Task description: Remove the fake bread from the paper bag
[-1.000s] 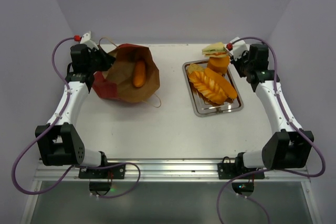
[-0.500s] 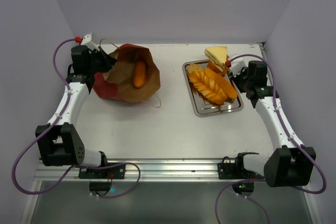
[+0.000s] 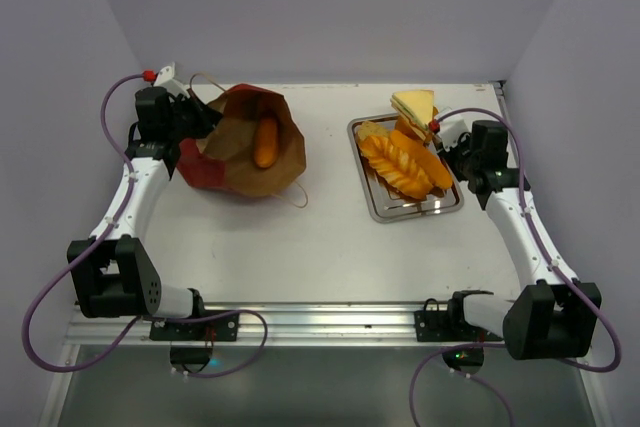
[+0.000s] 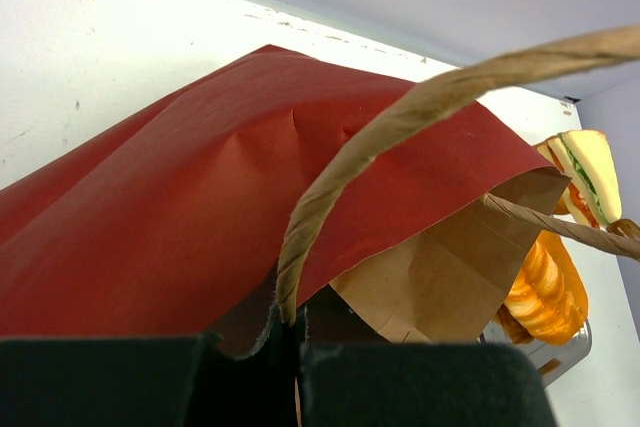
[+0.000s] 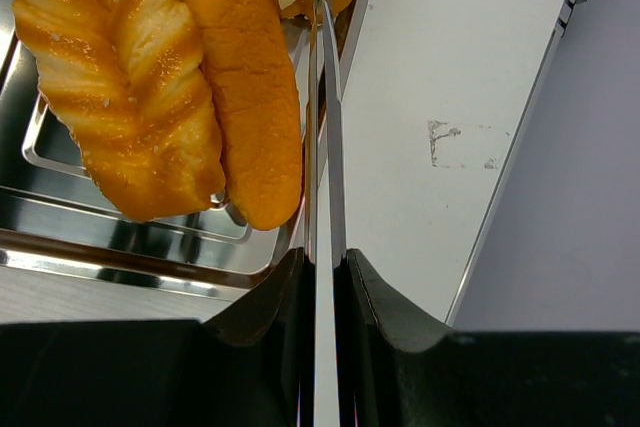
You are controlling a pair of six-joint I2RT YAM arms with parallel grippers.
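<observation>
left pincer (image 4: 288, 345) clamping paper bag (image 4: 190, 207) rim, right pincer (image 5: 322, 265) holding metal tongs

Robot lab cell, plain lilac walls (image 3: 320, 7), white table (image 3: 300, 237), aluminium rail (image 3: 320, 315)

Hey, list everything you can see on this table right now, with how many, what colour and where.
paper bag: one, red outside, brown inside, far left, lying open
loaf in bag: one, orange, inside the bag
tray: one, shiny steel, right side
bread on tray: several pieces, orange-golden, piled; count unclear
sandwich: one, pale with green filling, tray's far end
table: one, white, under everything
left gripper: one, black, shut on the bag's rim
right gripper: one, black, shut on metal tongs
</observation>
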